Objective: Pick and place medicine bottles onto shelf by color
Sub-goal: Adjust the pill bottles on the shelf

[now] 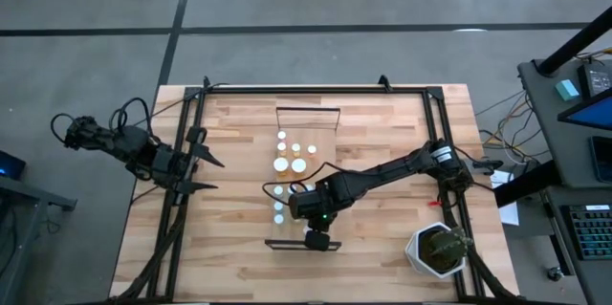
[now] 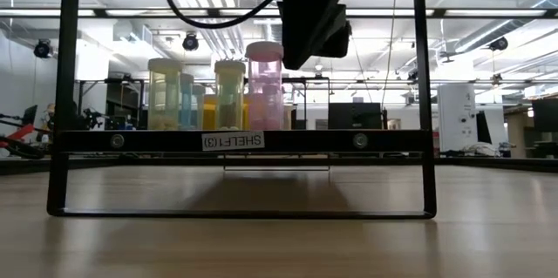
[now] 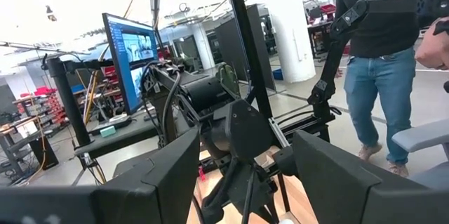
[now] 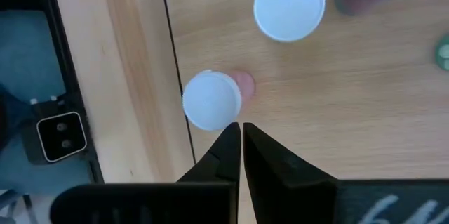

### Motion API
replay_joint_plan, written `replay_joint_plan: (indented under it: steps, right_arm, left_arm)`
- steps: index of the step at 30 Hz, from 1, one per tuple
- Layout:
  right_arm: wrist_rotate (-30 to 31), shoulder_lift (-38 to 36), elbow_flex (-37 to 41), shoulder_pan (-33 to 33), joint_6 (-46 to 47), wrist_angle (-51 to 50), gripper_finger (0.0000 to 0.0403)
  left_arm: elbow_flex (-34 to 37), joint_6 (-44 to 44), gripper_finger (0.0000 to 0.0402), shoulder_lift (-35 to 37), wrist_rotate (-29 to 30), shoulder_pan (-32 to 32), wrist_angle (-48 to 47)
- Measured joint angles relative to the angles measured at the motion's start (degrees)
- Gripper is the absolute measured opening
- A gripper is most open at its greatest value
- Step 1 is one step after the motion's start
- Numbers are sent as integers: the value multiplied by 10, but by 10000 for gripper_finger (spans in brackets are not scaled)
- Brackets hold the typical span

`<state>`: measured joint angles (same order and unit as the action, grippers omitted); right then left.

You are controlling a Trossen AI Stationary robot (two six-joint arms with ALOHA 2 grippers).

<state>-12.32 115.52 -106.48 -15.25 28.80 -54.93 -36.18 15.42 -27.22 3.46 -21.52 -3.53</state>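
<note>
The shelf [image 1: 325, 131] is a light-wood plank in the middle of the table, with a dark rail [image 2: 392, 141] at its near end. Several white-capped medicine bottles [image 1: 290, 163] stand upright on it. In the low view, yellow-green [image 2: 164, 95], blue [image 2: 187, 102], green [image 2: 230, 95] and pink [image 2: 264, 91] bottles show in a row. My right gripper [image 4: 240, 131] is shut and empty. It points down over the shelf's near end [image 1: 316, 238], beside a pink bottle's white cap [image 4: 212, 100]. My left gripper [image 3: 242, 182] is open and empty at the table's left edge [image 1: 203, 162].
A potted green plant [image 1: 438, 248] stands at the table's near right corner. A dark metal frame [image 1: 191, 114] runs around the tabletop. A person in jeans [image 3: 379, 62] stands in the room beyond the table. Several more white caps [image 4: 289, 6] stand farther along the shelf.
</note>
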Motion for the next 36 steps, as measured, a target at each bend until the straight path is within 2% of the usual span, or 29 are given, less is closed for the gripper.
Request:
replay_joint_plan:
  steps: [14, 18, 22, 26, 31, 36]
  right_arm:
    - [7, -2, -2, 3, -7, -2, 8]
    - [59, -16, -11, 2, -11, -32, 8]
    - [151, -61, -9, -3, -52, -31, 8]
    - [210, -130, 52, -22, -139, 86, 8]
    - [211, -213, 220, -17, -262, 328, 8]
    - [211, -300, 359, 1, -342, 502, 8]
  left_arm:
    - [0, 0, 212, -1, 0, 0, 0]
    - [0, 0, 212, -2, 0, 0, 0]
    - [0, -20, 212, -14, 0, 0, 5]
    - [-4, -31, 212, -57, 0, 0, 22]
    - [-30, -37, 212, -132, 0, 0, 25]
    - [-54, -73, 212, -225, 0, 0, 20]
